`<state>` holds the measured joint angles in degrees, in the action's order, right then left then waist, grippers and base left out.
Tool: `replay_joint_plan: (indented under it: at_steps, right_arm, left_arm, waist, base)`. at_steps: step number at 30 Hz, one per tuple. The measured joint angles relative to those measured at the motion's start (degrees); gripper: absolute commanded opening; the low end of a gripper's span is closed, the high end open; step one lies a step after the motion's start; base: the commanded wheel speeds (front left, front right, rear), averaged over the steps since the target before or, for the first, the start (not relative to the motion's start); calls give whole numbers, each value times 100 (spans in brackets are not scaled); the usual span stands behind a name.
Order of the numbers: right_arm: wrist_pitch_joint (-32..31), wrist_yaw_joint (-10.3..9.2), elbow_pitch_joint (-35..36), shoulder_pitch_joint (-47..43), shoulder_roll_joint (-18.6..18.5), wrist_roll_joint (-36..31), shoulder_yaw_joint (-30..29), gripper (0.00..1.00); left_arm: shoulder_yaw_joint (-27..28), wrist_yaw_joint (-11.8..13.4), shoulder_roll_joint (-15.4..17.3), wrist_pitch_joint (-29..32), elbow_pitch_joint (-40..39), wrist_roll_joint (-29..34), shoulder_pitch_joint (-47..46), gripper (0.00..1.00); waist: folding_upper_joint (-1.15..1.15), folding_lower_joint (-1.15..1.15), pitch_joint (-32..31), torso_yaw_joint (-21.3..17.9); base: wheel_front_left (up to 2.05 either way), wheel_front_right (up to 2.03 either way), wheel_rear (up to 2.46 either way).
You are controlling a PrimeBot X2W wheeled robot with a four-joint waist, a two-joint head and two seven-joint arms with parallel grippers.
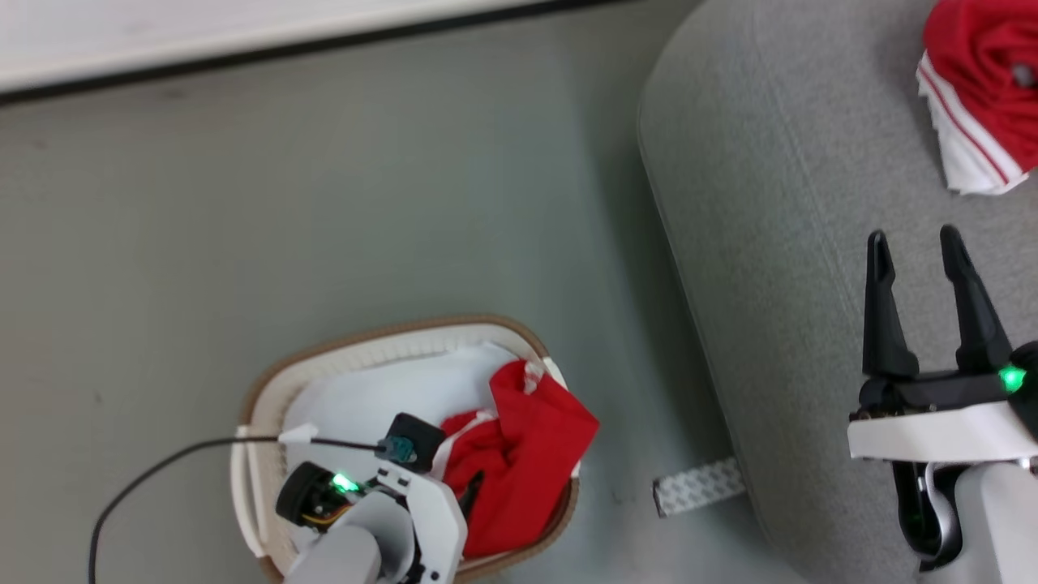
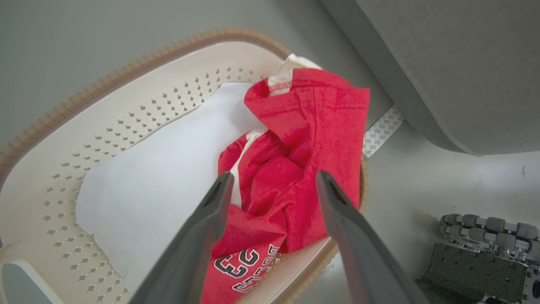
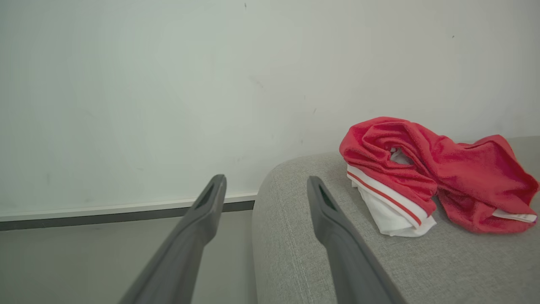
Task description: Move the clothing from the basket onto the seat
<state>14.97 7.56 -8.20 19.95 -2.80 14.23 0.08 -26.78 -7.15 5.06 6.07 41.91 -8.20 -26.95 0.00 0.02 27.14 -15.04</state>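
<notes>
My left claw [image 2: 274, 175]: fingers spread, empty, over the red jersey [image 2: 295, 139] lying just past my tips in the basket [image 2: 126, 74], white pad [image 2: 160, 169] alongside. My right claw [image 1: 913, 235]: spread, empty, above the seat [image 1: 770, 203]; striped red garment [image 1: 981, 73] ahead, rightward.

- The left gripper [image 2: 274, 175] is held with its two dark fingers [image 2: 198, 245] spread wide apart.
- The left wrist [image 1: 405, 519], pale and angled downward, is seen at the lower left of the head view, with a green light [image 1: 344, 483] lit on it.
- The right gripper [image 1: 913, 237] is held with jaws parted, pointed up the head view.
- The right wrist [image 1: 941, 430] is kept level.
</notes>
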Motion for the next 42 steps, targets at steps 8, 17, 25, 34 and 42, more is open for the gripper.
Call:
replay_joint_plan:
  at_steps: [8, 17, 25, 34, 42]
  right_arm:
    - [0, 0, 270, 376, -2, 112, 10, 100]
    - [0, 0, 477, 647, 1, 112, 18, 100]
    - [0, 0, 421, 623, 1, 132, -70, 100]
    - [0, 0, 99, 356, 2, 133, -185, 100]
    - [0, 0, -163, -150, 5, -92, -322, 100]
  left_arm:
    - [-616, -23, 163, 140, 861, -253, -585, 100]
    - [-1211, -23, 366, 15, 1452, -635, -1274, 100]
    - [-1426, -23, 243, -563, 1750, -1181, -1507, 0]
    - [-1411, -23, 134, -1248, 1713, -1824, -1365, 0]
    - [-1272, -1, 80, -1749, 1443, -2174, -937, 0]
  waist:
    - [0, 0, 929, -187]
    - [0, 0, 1712, -227]
    - [0, -1, 1765, -178]
    - [0, -1, 999, -6]
    - [0, -2, -34, 251]
  base:
    - [0, 0, 0]
    - [0, 0, 0]
    - [0, 0, 0]
    - [0, 0, 0]
    - [0, 0, 0]
